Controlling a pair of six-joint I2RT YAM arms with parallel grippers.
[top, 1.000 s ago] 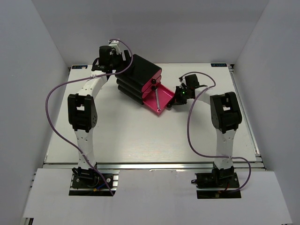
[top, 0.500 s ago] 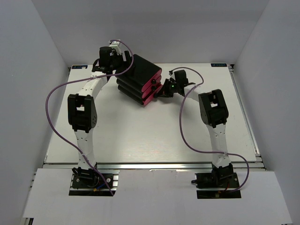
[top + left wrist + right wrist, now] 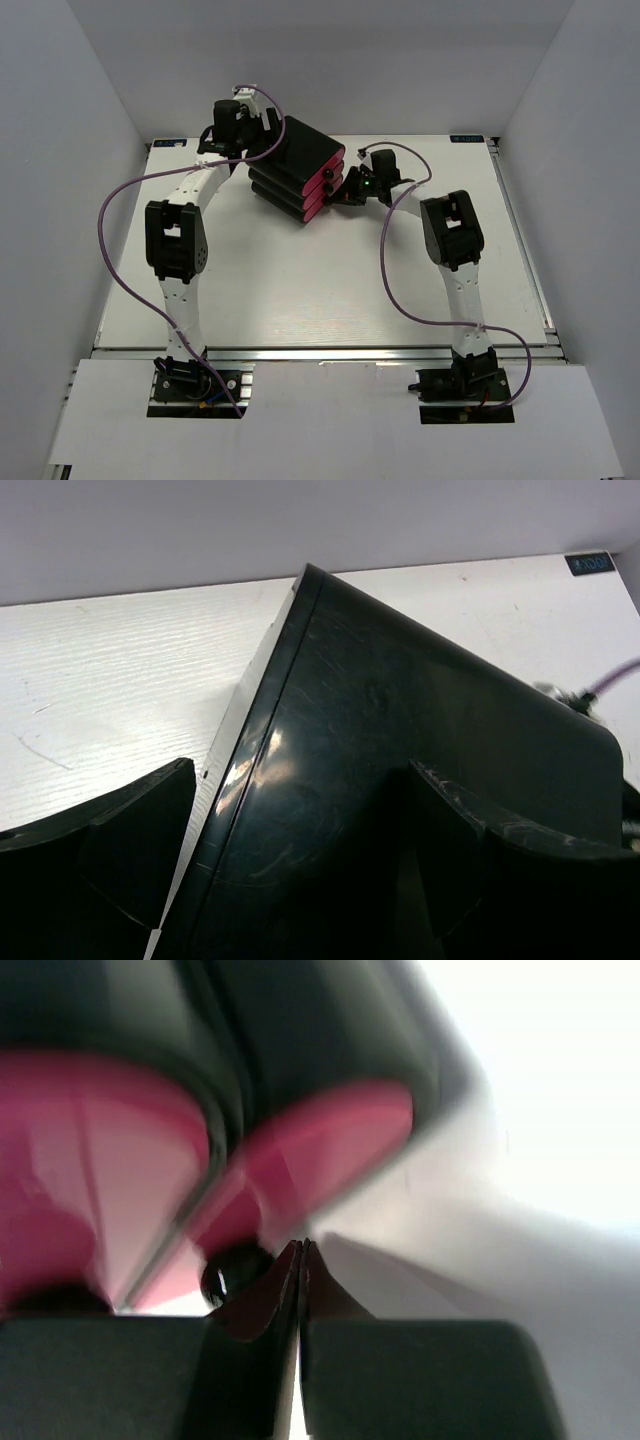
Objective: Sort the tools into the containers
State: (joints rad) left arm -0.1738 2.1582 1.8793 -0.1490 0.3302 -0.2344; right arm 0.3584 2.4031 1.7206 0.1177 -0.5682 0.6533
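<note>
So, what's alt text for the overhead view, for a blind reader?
A black casing of three shut pink drawers sits on a white table, left fingers at its back, right fingers at the drawer fronts.

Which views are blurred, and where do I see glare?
Right wrist view: strongly blurred, the pink drawers and black knob look soft, background washed out. Left wrist view: sharp, glare streaks on the black casing. Top view: sharp, evenly lit.

Casing (image 3: 295,158) with stacked drawers (image 3: 322,192) sits far-centre on tabletop (image 3: 300,280). Left tool (image 3: 258,140) behind casing, at its far-left end. Right tool (image 3: 345,192) at drawer fronts, just beside a knob (image 3: 235,1275).
</note>
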